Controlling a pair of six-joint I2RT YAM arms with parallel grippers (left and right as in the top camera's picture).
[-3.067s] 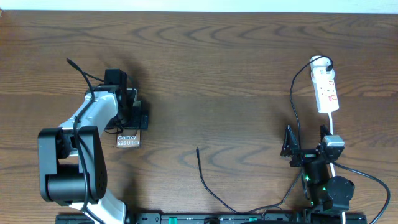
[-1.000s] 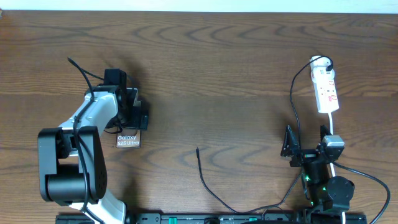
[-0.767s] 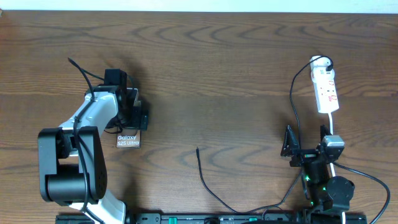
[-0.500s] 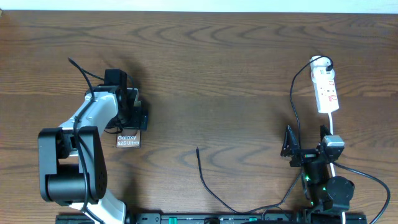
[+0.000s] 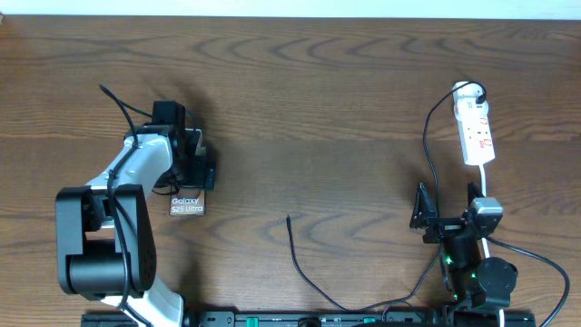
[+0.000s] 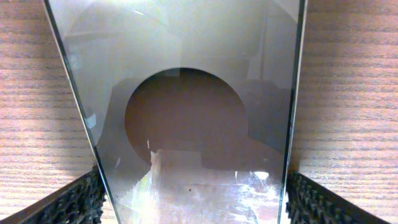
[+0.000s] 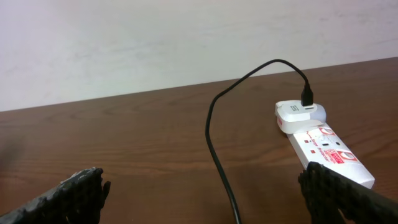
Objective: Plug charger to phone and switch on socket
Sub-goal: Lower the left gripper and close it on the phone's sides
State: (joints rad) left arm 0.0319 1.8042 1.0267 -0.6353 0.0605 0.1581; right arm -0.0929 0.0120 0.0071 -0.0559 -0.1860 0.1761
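Left fingers (image 6: 74, 202) are straddling the phone (image 6: 186, 124) at the worktop's (image 5: 318, 109) left side, spread wide; whether they're pressing its edges is unclear. Right fingers (image 7: 81, 186), wide w/ nothing between, are waiting near the socket (image 5: 476, 134). Best approach: squeezing both long edges evenly, keeping the phone square for the charger (image 5: 304, 272) tip lying mid-worktop. Count: 1 phone, 1 charger, 1 socket, 2 arms.

Your left arm (image 5: 136, 168): at 8 o'clock, folded, reaching toward 1 | left gripper (image 5: 194, 171): pitched straight down, jaws wide, grip unclear | your right arm (image 5: 472, 268): at 4 o'clock, raised, facing 12 | right gripper (image 5: 447, 205): jaws fully spread
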